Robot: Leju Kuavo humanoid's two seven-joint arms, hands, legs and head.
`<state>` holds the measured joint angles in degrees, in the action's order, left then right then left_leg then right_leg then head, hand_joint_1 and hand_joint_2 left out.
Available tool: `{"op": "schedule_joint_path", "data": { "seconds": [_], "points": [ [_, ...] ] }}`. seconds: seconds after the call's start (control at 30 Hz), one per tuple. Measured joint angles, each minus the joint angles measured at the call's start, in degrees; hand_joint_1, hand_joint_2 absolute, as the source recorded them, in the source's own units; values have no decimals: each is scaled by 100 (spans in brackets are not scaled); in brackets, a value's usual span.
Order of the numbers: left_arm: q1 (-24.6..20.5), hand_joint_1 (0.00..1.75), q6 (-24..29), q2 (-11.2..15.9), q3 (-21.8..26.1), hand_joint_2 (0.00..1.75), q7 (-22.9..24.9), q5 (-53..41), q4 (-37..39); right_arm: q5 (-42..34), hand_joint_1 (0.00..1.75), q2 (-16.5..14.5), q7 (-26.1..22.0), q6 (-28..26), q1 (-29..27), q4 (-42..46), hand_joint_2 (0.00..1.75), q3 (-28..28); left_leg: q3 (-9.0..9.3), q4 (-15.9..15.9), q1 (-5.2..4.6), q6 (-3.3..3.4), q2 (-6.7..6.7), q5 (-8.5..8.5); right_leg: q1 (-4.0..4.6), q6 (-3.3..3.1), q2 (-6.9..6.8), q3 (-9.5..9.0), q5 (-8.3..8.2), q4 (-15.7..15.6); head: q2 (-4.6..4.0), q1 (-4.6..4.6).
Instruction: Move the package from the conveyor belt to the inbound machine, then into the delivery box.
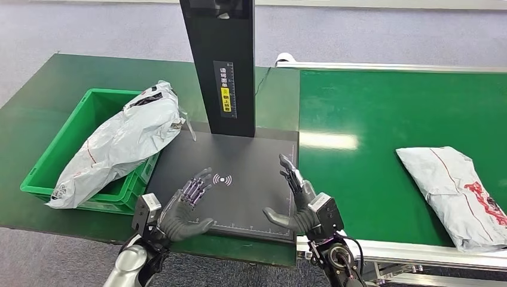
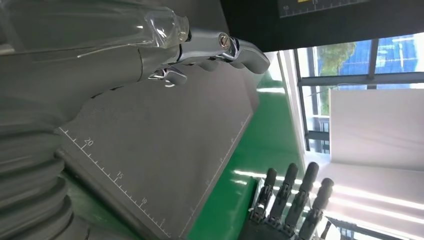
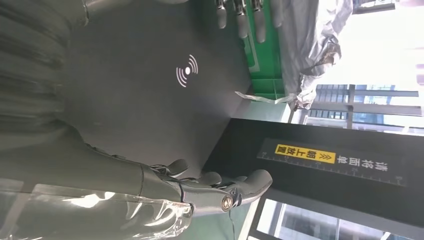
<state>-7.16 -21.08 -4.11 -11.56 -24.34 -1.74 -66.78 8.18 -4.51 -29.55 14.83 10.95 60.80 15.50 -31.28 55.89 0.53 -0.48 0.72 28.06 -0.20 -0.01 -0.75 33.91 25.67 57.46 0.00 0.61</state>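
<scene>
A grey plastic package (image 1: 460, 194) with red print lies on the green conveyor belt (image 1: 382, 125) at the right. Another grey package (image 1: 122, 140) lies across the green delivery box (image 1: 57, 161) at the left; its crinkled end (image 3: 312, 50) shows in the right wrist view. Between them is the inbound machine's black scan plate (image 1: 239, 161) with a black column (image 1: 221, 60). My left hand (image 1: 185, 209) and right hand (image 1: 299, 203) hover open over the plate's near edge, palms facing each other, nothing in them. The left wrist view shows my left hand (image 2: 200, 50) over the plate, with the right hand's fingers (image 2: 290, 200) beyond.
The plate carries a white wireless symbol (image 1: 222, 179) and a ruler scale along its near edge (image 2: 115, 180). A yellow label (image 1: 225, 95) is on the column. The dark green table (image 1: 36, 95) extends around the box. Grey floor lies beyond.
</scene>
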Motion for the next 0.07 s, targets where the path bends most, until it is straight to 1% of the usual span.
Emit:
{"op": "schedule_joint_path", "data": {
  "seconds": [0.07],
  "points": [
    [0,0,24,-10,7,175,-7,-5,3,6,0,-7,0,-1,-2,15,175,0,0,0,0,0,0,0,0,0,0,0,0,0,0,0]
  ]
}}
